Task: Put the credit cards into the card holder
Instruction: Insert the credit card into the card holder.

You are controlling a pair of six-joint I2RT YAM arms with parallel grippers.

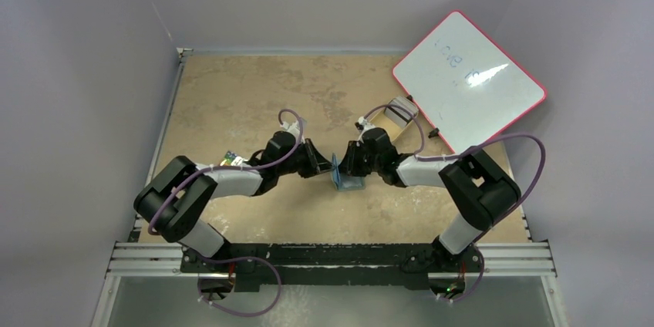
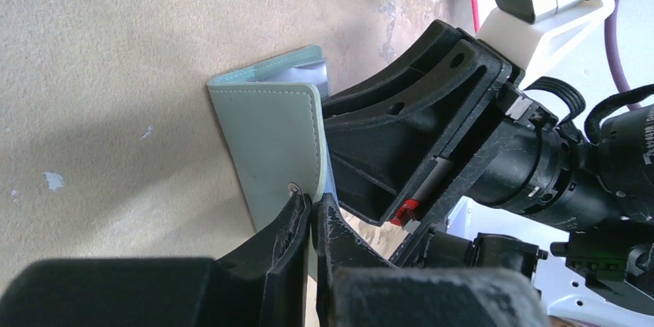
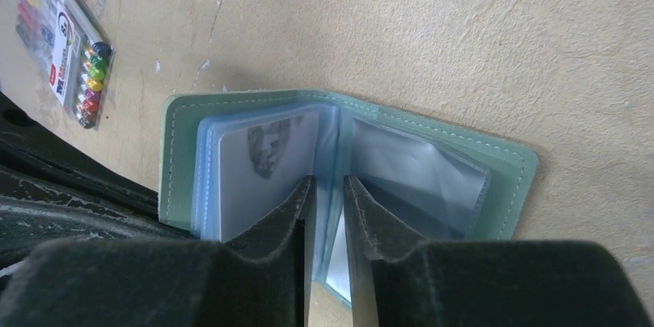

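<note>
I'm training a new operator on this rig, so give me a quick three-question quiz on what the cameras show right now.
1. True or false: the card holder lies folded shut.
2. What does the left gripper pinch? A) the card holder's cover edge by the snap button; B) a loose card; C) nothing.
3. In the right wrist view, what sits in the sleeve left of the right gripper?

Key: 1 false, it is spread open. 2 A. 3 nothing, the dark patch is a reflection.
</note>
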